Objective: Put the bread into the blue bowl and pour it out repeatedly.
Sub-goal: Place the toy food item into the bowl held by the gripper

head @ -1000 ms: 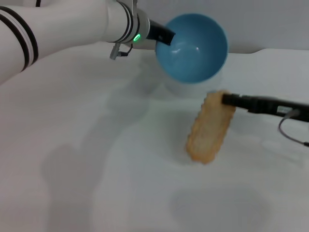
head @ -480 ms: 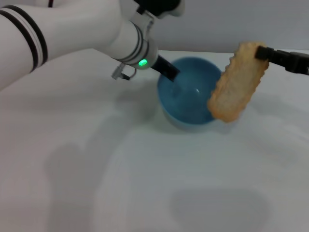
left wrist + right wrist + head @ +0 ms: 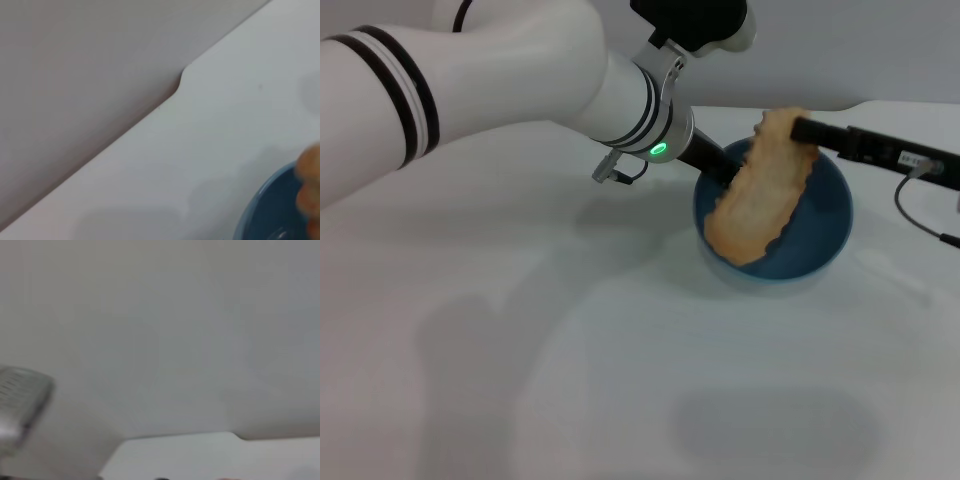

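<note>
The golden-tan, ridged bread (image 3: pixel 758 190) hung tilted over the blue bowl (image 3: pixel 825 235) on the bench (image 3: pixel 520 350), its far end clamped in the right gripper (image 3: pixel 802 131) jaws; left gripper (image 3: pixel 718 166) jaws gripped the bowl's left rim.

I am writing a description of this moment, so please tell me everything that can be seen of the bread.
The bread is a long, flat toy loaf with wavy, ridged edges and a golden-tan, slightly rough face toward the head camera. It hangs tilted over the blue bowl, its upper end pinched by the right pincer, its lower end reaching down to the bowl's near-left rim. Whether it touches the bowl cannot be told. The left pincer holds the bowl's rim beside it. A tan edge also shows in the left wrist view.
</note>
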Motion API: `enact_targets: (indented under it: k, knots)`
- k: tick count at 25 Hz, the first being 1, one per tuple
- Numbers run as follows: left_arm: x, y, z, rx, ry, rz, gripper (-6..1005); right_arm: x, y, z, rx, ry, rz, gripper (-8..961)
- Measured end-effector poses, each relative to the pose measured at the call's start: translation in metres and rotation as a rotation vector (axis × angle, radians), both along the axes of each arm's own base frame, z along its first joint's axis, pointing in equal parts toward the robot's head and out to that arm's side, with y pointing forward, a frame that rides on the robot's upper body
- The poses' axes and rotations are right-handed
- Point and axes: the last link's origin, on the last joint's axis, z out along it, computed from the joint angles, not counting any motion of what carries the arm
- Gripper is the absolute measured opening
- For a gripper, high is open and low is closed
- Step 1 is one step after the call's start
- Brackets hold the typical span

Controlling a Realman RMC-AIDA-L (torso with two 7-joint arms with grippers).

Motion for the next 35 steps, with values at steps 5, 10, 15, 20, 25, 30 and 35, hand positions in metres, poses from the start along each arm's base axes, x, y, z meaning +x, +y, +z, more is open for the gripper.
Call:
enact_targets:
  k: [5, 10, 15, 20, 25, 30, 35]
  knots:
    - [-0.004, 0.002, 0.002, 0.015, -0.010, 0.012, -2, 0.002, 0.000, -0.005, -0.015, -0.028, -0.006, 105]
    - [-0.005, 0.004, 0.003, 0.027, -0.014, 0.010, -2, 0.013, -0.003, 0.006, 0.018, -0.028, -0.038, 102]
    - [-0.009, 0.006, 0.004, 0.034, -0.006, 0.019, -1, 0.018, -0.003, 0.022, 0.071, -0.027, -0.044, 100]
    - [-0.010, 0.007, 0.005, 0.040, -0.009, 0.025, -1, 0.019, -0.003, 0.022, 0.066, -0.034, -0.045, 99]
    - [-0.006, 0.008, 0.005, 0.045, -0.019, 0.016, -2, 0.010, -0.003, 0.013, 0.029, -0.064, 0.007, 97]
    - [-0.004, 0.009, 0.004, 0.049, -0.023, 0.012, -1, 0.009, -0.003, 0.011, 0.025, -0.084, 0.031, 94]
    - [-0.006, 0.008, 0.004, 0.050, -0.022, 0.017, -1, 0.018, -0.005, 0.027, 0.115, -0.084, 0.042, 385]
